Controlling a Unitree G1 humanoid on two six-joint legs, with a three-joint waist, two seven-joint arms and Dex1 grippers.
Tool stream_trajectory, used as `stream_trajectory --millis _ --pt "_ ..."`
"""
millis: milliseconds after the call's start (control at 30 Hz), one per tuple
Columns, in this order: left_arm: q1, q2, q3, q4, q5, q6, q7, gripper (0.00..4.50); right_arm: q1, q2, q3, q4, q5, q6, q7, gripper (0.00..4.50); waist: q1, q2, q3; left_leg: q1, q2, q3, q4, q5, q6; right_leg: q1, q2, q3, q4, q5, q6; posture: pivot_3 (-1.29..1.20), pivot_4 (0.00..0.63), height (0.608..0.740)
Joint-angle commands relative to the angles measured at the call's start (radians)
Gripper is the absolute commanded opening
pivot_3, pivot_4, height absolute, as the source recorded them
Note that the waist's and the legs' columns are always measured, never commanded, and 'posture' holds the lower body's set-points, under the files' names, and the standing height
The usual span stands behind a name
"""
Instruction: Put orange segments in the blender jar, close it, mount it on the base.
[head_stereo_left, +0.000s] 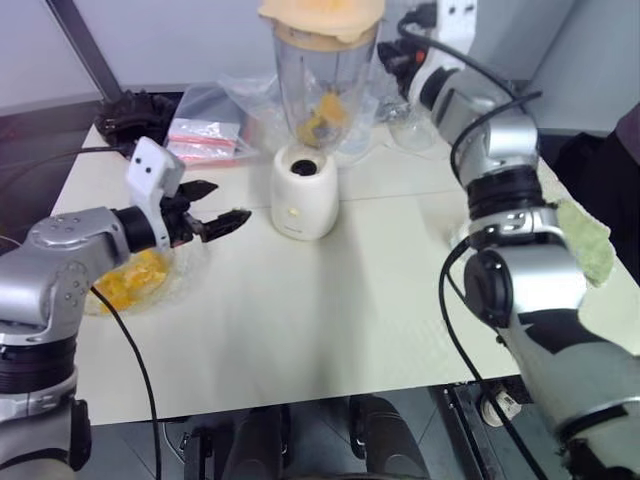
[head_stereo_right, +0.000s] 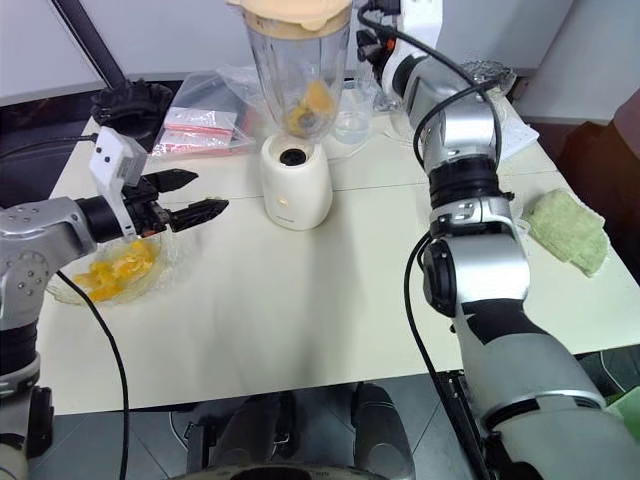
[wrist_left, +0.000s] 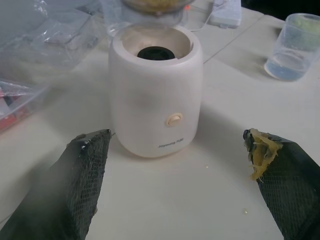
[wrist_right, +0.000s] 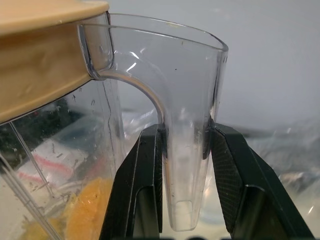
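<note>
Near left, the left tool (head_stereo_left: 222, 222) hovers above the bench (head_stereo_left: 330, 320) with its fingers spread wide and nothing between them; a smear of orange pulp clings to one fingertip (wrist_left: 260, 152). Just below and beside it, at the left edge of the bench, a glass bowl (head_stereo_right: 160, 272) holds leftover orange segments (head_stereo_right: 115, 272), so not all the fruit has gone into the jar.

At mid-bench stands the base (head_stereo_left: 303, 192), upright, its dark round socket (wrist_left: 156, 52) uncovered and facing up. Directly above it, held clear of the socket, hangs the blender jar (head_stereo_left: 322, 85). Orange pieces lie at its bottom, and a peach-coloured lid (head_stereo_left: 322, 15) sits on its mouth: loading and closing appear done.

The right tool (wrist_right: 184, 175) is clamped on the jar's clear side handle (wrist_right: 185, 150), one finger on each side, and carries the jar from the far right.

What remains, judging from this arrangement, is mounting: lowering the jar so that its foot meets the socket, seating it, and letting go. The jar looks roughly over the base; whether it is truly centred cannot be told.

Far behind lie clear plastic bags (head_stereo_left: 215, 125) and a clear cup (wrist_left: 295, 47).
</note>
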Motion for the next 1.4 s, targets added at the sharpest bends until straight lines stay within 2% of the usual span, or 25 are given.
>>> stream_trajectory --millis 33,433,1033,1167,1400 --pt "-0.004 -0.002 0.003 -0.020 -0.003 -0.013 0.013 4.47 -0.015 0.016 -0.034 -0.148 0.046 0.027 -0.015 0.83 0.000 0.000 0.000 0.000 0.000 0.000 0.000 0.000 0.000 0.000 0.000 0.000 0.000 0.000 0.000 0.00 0.150 0.740" --pt "-0.002 0.000 -0.013 -0.021 -0.002 -0.021 0.014 4.47 0.074 0.067 -0.022 -0.300 0.059 0.146 -0.041 0.83 0.004 0.000 0.000 0.000 0.000 -0.001 0.000 0.000 0.000 0.000 0.000 0.000 0.000 0.000 0.000 0.00 0.150 0.740" --pt "0.001 -0.020 -0.026 -0.013 0.004 -0.047 0.024 4.47 0.132 0.004 0.032 -0.247 -0.014 0.104 -0.015 0.83 0.006 -0.001 -0.001 0.002 -0.001 0.000 0.002 0.001 -0.001 0.001 0.000 0.000 0.003 0.000 0.000 0.00 0.150 0.740" --pt "0.002 -0.019 -0.021 -0.015 -0.001 -0.048 0.024 4.47 0.138 0.013 0.049 -0.234 -0.023 0.113 -0.006 0.83 0.007 -0.001 -0.001 0.002 -0.001 -0.001 0.002 0.001 -0.001 0.001 0.000 0.000 0.003 0.000 0.000 0.00 0.150 0.740" --pt "0.020 -0.025 -0.013 -0.025 0.000 -0.054 0.038 4.47 0.154 0.060 0.061 -0.285 -0.037 0.209 -0.095 0.83 0.006 -0.001 -0.001 0.005 0.000 -0.001 0.002 0.001 -0.001 0.003 0.000 0.000 0.005 0.000 0.000 0.00 0.150 0.740"
